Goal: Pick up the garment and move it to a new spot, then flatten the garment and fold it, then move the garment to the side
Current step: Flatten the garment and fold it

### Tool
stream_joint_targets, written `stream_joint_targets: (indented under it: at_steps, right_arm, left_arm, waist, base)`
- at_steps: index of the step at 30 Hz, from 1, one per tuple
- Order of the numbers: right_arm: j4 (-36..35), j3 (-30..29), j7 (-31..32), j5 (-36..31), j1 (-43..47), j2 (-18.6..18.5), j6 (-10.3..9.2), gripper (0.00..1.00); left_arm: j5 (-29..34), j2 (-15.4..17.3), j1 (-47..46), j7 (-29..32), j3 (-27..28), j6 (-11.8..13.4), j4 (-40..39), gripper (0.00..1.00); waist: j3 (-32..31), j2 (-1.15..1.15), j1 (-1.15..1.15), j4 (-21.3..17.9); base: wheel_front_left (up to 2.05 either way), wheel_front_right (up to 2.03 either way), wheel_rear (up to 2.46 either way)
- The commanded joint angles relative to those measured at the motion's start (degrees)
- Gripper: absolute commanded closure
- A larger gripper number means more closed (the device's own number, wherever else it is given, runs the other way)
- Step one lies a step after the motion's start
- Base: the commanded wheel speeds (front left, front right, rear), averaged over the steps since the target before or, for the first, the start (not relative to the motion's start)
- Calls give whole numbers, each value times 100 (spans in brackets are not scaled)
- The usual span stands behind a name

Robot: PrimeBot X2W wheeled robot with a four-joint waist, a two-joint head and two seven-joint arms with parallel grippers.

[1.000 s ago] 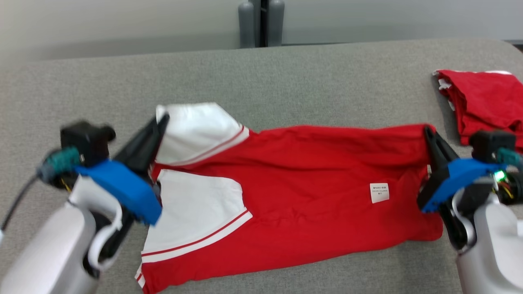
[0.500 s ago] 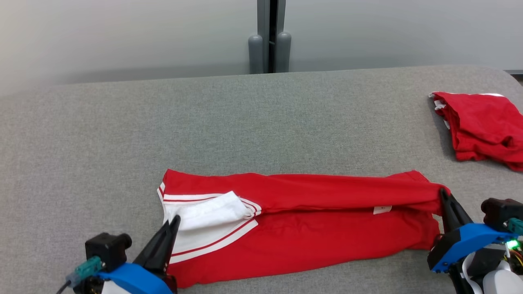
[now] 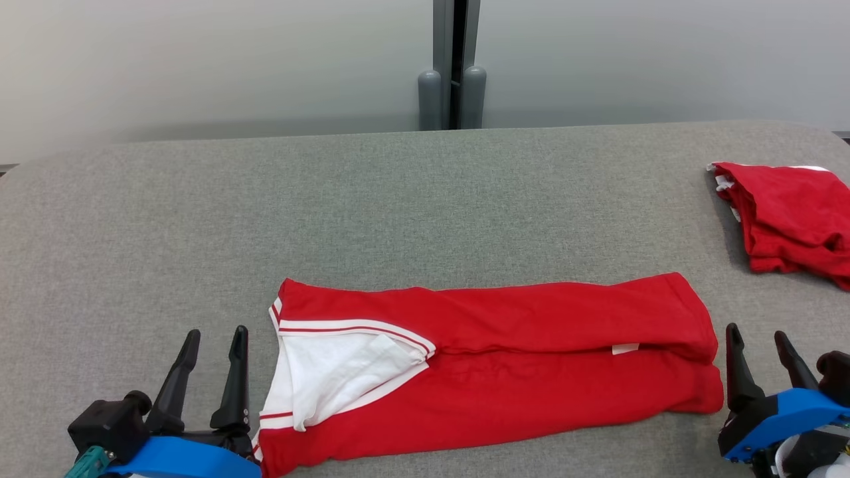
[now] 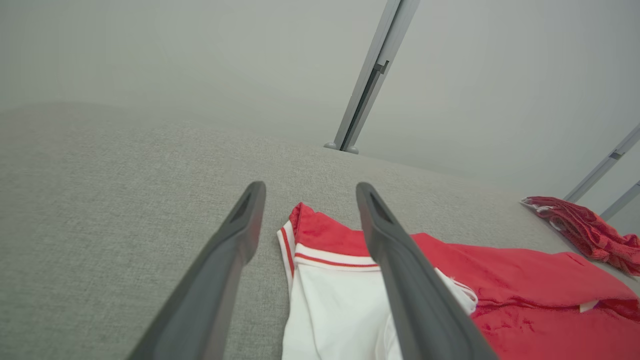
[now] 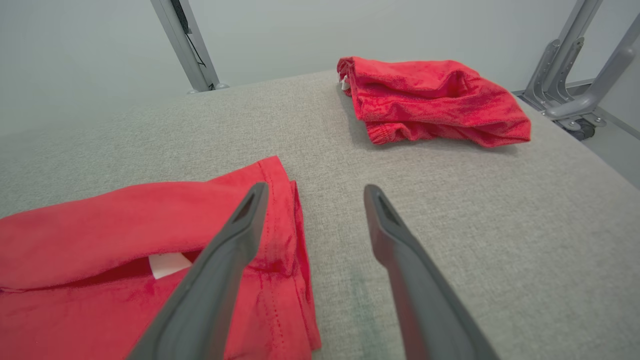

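The garment (image 3: 505, 362), red with white striped sleeves, lies folded lengthwise into a long band near the table's front edge. Its white sleeve end (image 4: 340, 305) faces left and its red hem end (image 5: 150, 250) faces right. My left gripper (image 3: 216, 335) stands open just left of the sleeve end, nothing between its fingers (image 4: 220, 260). My right gripper (image 3: 757, 338) stands open just right of the hem end, also empty, its left finger (image 5: 225, 255) over the hem's edge in the right wrist view.
A second red garment (image 3: 790, 219) lies bundled at the table's right edge, also seen as a red bundle (image 5: 430, 100) in the right wrist view. The grey fabric table (image 3: 332, 199) stretches wide behind. A grey post (image 3: 451, 66) stands beyond the far edge.
Both grippers have opened and let go of the garment, which now lies folded over on the table. The head camera has also tilted, shifting the whole picture.
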Motion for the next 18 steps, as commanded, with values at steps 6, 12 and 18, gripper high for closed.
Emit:
stream_joint_targets:
  at_steps: [6, 12, 18]
  right_arm:
    - [363, 99, 8, -39, -336, 6, 0, 0]
    - [1156, 102, 61, -135, -601, 6, 0, 0]
    - [1954, 293, 19, -109, -733, 9, 1, 0]
  left_arm:
    - [336, -184, -54, -44, 296, 223, 70, 0]
    - [489, -364, -59, -44, 445, 172, 164, 0]
    - [607, -477, -3, -44, 561, 145, 254, 0]
  waist:
    - [70, 0, 0, 53]
    - [140, 0, 0, 170]
    - [163, 0, 0, 239]
  base:
    - [0, 0, 0]
    - [0, 0, 0]
    - [0, 0, 0]
